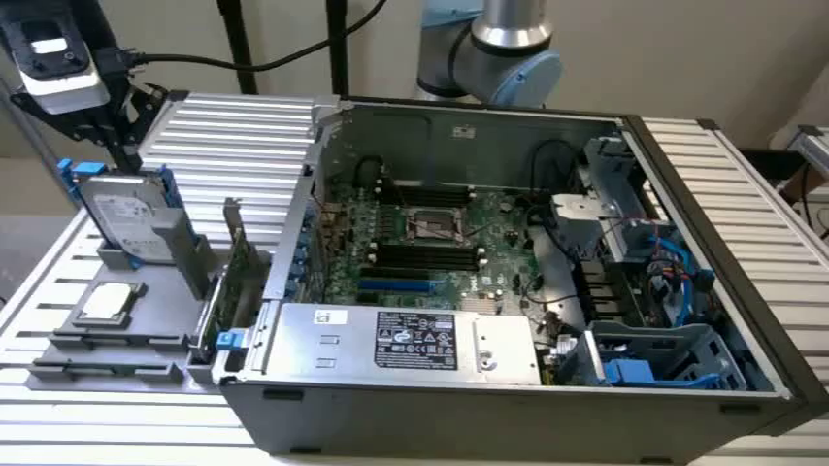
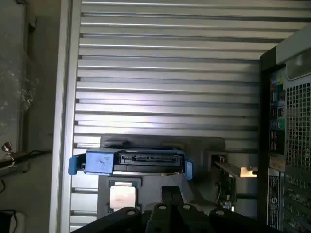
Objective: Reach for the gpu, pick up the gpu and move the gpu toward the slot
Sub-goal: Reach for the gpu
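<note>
The reach is the step in hand, and by my reckoning it has barely begun. The pincer hangs high at the exterior view's far left. It is above the top edge of the silver hard drive in its blue frame, not over the card it is meant to take. Nothing looks to be in it; whether it is open or closed I cannot tell.

The gpu stands upright on its edge in the gray holder, a thin green card seen almost edge-on. It is just to the right of the hard drive and close against the outer left wall of the open computer case. It is untouched. A small square chip lies flat on the same holder, nearer and to the left of the card. Holder and case both sit on the slatted tabletop.

To my eye, finishing the reach calls for the pincer to shift right past the drive, line up with the card's thin top edge, and come down squarely. The room is tight, with the drive on one side and the case wall on the other, so a skewed approach could knock either. The motherboard with its slots lies inside the case, well apart from the card, so the carry has not started.
</note>
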`<action>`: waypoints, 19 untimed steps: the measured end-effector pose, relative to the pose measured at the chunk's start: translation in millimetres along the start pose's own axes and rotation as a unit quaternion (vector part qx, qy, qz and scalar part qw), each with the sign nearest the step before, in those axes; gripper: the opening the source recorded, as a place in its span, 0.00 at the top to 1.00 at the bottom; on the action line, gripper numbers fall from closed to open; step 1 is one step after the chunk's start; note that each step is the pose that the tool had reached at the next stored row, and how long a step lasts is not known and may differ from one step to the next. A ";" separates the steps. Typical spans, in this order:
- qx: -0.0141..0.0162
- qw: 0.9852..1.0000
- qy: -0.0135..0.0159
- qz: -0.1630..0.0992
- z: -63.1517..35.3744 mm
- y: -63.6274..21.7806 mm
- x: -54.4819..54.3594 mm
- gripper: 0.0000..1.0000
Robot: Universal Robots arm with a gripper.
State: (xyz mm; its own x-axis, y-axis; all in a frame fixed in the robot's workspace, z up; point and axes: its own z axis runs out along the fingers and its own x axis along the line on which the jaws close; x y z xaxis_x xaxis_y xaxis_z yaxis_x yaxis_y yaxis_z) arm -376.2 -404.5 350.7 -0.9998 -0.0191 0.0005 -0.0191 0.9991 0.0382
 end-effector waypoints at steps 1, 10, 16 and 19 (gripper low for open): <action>0.000 1.000 0.000 0.000 0.0 0.0 0.0 0.89; 0.000 1.000 0.000 0.000 0.0 0.0 0.0 0.89; 0.000 1.000 0.001 0.000 -0.4 -8.5 -5.9 0.89; 0.000 1.000 0.001 0.000 -0.7 -17.3 -13.0 0.89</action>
State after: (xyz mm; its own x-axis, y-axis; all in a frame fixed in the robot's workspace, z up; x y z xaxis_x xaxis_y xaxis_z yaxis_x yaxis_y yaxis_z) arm -362.9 -421.6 350.7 -0.9998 -0.0190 0.0031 -0.0189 0.9991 0.0375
